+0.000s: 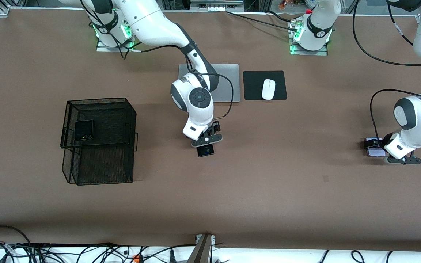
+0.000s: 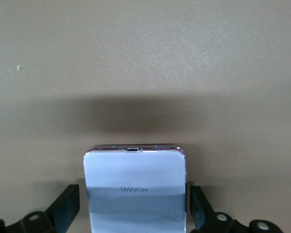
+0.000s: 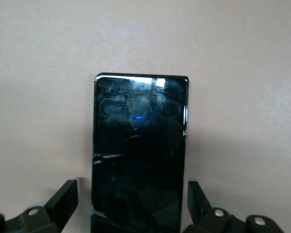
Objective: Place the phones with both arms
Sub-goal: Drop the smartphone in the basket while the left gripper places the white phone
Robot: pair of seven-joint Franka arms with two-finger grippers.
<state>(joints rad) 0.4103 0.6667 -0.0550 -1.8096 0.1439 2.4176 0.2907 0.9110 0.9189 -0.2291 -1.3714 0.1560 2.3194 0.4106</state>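
The long slim black phone [image 1: 206, 150] lies on the brown table near the middle. My right gripper [image 1: 205, 145] is low over it, open, with a finger on each side and a small gap; the right wrist view shows the phone [image 3: 138, 155] between the fingers [image 3: 68, 199]. The pale lilac-white phone [image 1: 374, 150] lies toward the left arm's end of the table. My left gripper [image 1: 378, 148] is open astride it, as the left wrist view shows [image 2: 134, 189]. The small black folded phone [image 1: 83, 129] lies on top of the black wire basket [image 1: 104, 164].
A silver laptop [image 1: 228, 82] lies partly under the right arm. Beside it a white mouse [image 1: 268, 89] sits on a black pad [image 1: 254, 86]. The wire basket stands toward the right arm's end. Cables run along the table's edge nearest the front camera.
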